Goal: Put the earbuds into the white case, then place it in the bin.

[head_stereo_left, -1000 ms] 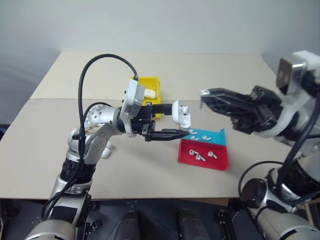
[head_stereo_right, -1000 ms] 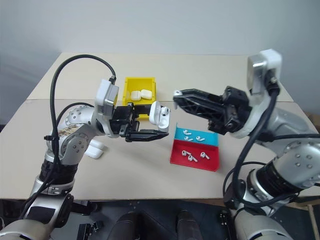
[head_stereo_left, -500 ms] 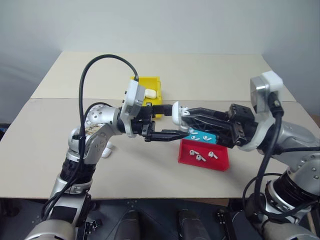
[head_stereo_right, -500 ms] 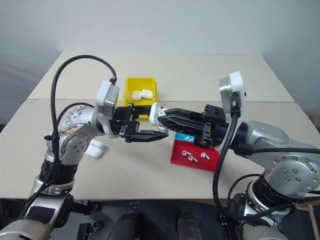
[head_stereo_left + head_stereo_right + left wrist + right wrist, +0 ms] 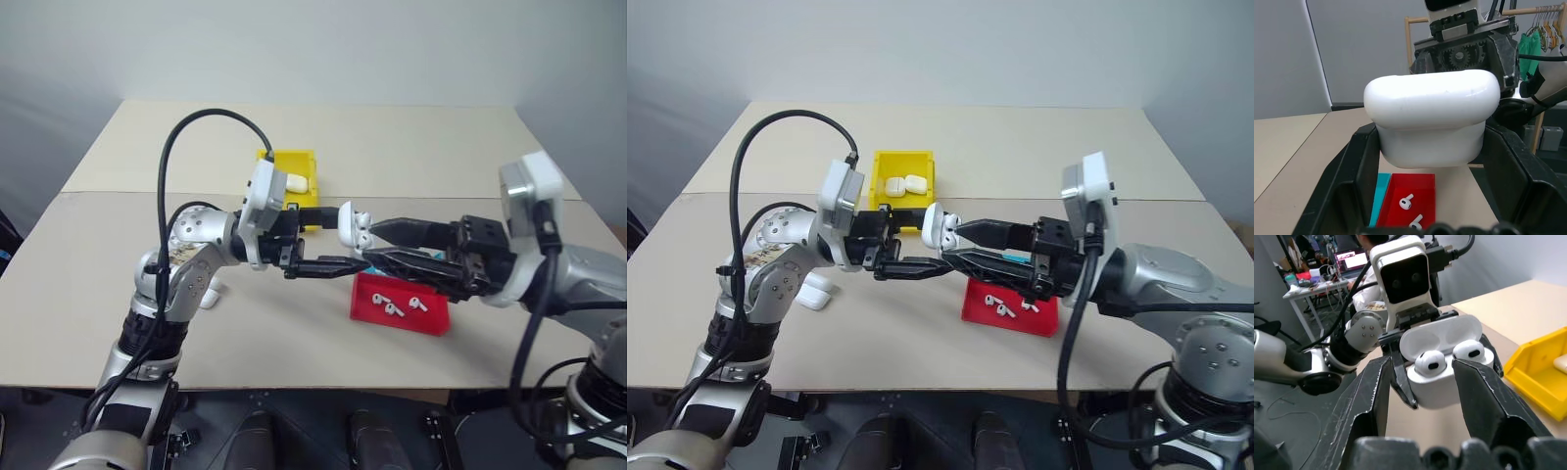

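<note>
The left pincer [image 5: 333,245] grips the small glossy white case [image 5: 1442,363] between its fingers above the beige worktop [image 5: 294,323], lid hinged up, with two tiny white earbuds [image 5: 1431,361] seated inside. The right pincer [image 5: 377,243] faces it, jaws parted and empty, in front of the open case. More earbuds lie on the flat red tray [image 5: 431,321]. The yellow plastic bin [image 5: 892,168] behind holds two closed white cases [image 5: 903,183].
</note>
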Controlling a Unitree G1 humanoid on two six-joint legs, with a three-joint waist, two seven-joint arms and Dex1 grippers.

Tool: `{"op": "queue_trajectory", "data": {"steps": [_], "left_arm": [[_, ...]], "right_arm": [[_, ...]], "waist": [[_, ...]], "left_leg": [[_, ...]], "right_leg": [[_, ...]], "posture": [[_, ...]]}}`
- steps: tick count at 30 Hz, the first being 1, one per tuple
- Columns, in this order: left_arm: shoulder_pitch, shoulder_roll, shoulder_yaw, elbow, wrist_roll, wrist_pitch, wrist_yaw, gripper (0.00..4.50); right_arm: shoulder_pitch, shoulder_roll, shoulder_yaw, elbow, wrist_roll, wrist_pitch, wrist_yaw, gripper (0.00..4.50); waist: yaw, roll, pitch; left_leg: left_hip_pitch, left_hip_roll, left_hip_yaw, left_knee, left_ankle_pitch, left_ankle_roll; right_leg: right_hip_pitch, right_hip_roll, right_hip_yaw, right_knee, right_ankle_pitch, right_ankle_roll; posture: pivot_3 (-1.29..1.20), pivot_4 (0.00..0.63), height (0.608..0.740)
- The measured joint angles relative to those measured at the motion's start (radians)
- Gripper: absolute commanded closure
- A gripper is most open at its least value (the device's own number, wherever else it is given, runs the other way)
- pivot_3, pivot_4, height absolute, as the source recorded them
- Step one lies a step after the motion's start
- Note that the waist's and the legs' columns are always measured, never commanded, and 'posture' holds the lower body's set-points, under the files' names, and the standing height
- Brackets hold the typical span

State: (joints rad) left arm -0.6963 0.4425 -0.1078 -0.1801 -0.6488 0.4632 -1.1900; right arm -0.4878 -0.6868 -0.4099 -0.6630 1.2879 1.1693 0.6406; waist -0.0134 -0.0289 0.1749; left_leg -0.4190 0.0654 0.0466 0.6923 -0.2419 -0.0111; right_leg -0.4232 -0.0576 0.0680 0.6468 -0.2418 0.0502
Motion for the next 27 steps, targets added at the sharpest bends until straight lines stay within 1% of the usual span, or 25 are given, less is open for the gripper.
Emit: {"op": "queue_trajectory", "data": {"steps": [1,4,6,7,9,10,11,15,18,19,21,24,27], "left_arm": [[0.000,-0.003,0.000,0.000,0.000,0.000,0.000,1.70],[0.000,-0.010,-0.001,0.001,0.001,-0.001,0.001,1.70],[0.000,-0.018,-0.007,0.003,0.007,-0.001,0.002,1.70],[0.000,-0.022,-0.014,0.008,0.019,-0.002,0.004,1.70],[0.000,-0.033,-0.028,0.022,0.030,-0.002,0.011,1.70],[0.000,-0.040,-0.035,0.027,0.038,-0.002,0.016,1.70],[0.000,-0.048,-0.046,0.033,0.052,-0.002,0.025,1.70],[-0.003,-0.065,-0.065,0.051,0.092,-0.009,0.044,1.70],[-0.013,-0.088,-0.080,0.080,0.119,-0.023,0.052,1.70],[-0.015,-0.092,-0.084,0.081,0.120,-0.024,0.052,1.70],[-0.024,-0.102,-0.090,0.085,0.134,-0.029,0.052,1.70],[-0.038,-0.107,-0.091,0.100,0.142,-0.045,0.052,1.70],[-0.038,-0.113,-0.093,0.116,0.154,-0.047,0.064,1.70]], "right_arm": [[0.005,-0.020,-0.003,0.005,0.019,-0.004,0.006,1.93],[0.022,-0.090,-0.013,0.017,0.072,-0.018,0.036,2.52],[0.000,-0.146,-0.007,0.050,0.079,-0.022,0.036,3.17],[-0.047,-0.191,0.011,0.078,0.071,-0.022,0.033,3.52],[-0.129,-0.246,0.049,0.115,0.046,-0.022,0.034,4.24],[-0.172,-0.262,0.072,0.133,0.032,-0.022,0.035,4.48],[-0.233,-0.279,0.111,0.156,0.012,-0.023,0.042,4.48],[-0.358,-0.293,0.234,0.201,-0.057,-0.025,0.088,4.48],[-0.527,-0.259,0.376,0.235,-0.127,-0.008,0.099,4.48],[-0.550,-0.254,0.401,0.237,-0.140,-0.005,0.102,4.48],[-0.629,-0.246,0.514,0.241,-0.210,0.017,0.127,4.48],[-0.668,-0.230,0.633,0.242,-0.299,0.021,0.179,4.48],[-0.673,-0.229,0.675,0.241,-0.365,0.016,0.220,4.48]], "waist": [[0.000,0.000,0.000],[0.000,0.000,0.000],[0.000,0.000,0.000],[-0.004,0.000,0.000],[-0.006,0.000,0.000],[-0.006,0.000,0.000],[-0.006,0.000,0.000],[-0.002,0.000,0.000],[-0.003,0.000,0.000],[-0.002,0.000,0.000],[-0.001,0.000,0.000],[0.003,0.000,0.000],[0.006,0.000,0.000]], "left_leg": [[0.000,0.000,0.000,0.000,0.000,0.000],[0.000,0.000,0.000,0.000,0.000,0.000],[0.000,0.000,0.000,0.001,0.000,0.000],[0.001,0.000,0.001,0.001,0.000,0.000],[0.002,0.000,0.001,0.000,0.000,0.000],[0.002,0.000,0.001,0.000,0.000,0.000],[0.002,0.000,0.001,0.000,0.000,0.000],[-0.001,0.000,0.001,-0.001,0.000,0.000],[-0.002,0.000,0.001,0.000,0.000,0.000],[-0.003,0.000,0.000,0.000,0.000,0.000],[-0.003,0.000,0.000,0.000,0.000,0.000],[-0.004,0.000,0.000,0.001,0.000,0.000],[-0.006,0.000,0.000,0.001,0.000,0.000]], "right_leg": [[0.000,0.000,0.000,0.000,0.000,0.000],[0.000,0.000,0.000,0.000,0.000,0.000],[0.000,0.000,0.000,0.000,0.000,0.000],[0.000,0.000,0.001,0.000,0.000,0.000],[0.001,0.000,0.001,0.000,0.000,0.000],[0.000,0.000,0.001,0.000,0.000,0.000],[0.000,0.000,0.001,0.000,0.000,0.000],[-0.002,0.000,0.001,-0.001,0.000,0.000],[-0.003,0.000,0.001,0.000,0.000,0.000],[-0.003,0.000,0.000,0.000,0.000,0.000],[-0.004,0.000,0.000,0.000,0.000,0.000],[-0.004,0.000,0.000,-0.001,0.000,0.000],[-0.005,-0.001,0.000,-0.001,0.000,0.000]], "posture": [[0.00,0.150,0.740],[0.00,0.150,0.740],[0.00,0.150,0.740],[0.00,0.150,0.740],[0.00,0.150,0.740],[0.00,0.150,0.740],[0.00,0.150,0.740],[0.00,0.150,0.740],[0.00,0.150,0.740],[0.00,0.150,0.740],[0.00,0.150,0.740],[0.00,0.150,0.740],[0.00,0.150,0.740]]}}
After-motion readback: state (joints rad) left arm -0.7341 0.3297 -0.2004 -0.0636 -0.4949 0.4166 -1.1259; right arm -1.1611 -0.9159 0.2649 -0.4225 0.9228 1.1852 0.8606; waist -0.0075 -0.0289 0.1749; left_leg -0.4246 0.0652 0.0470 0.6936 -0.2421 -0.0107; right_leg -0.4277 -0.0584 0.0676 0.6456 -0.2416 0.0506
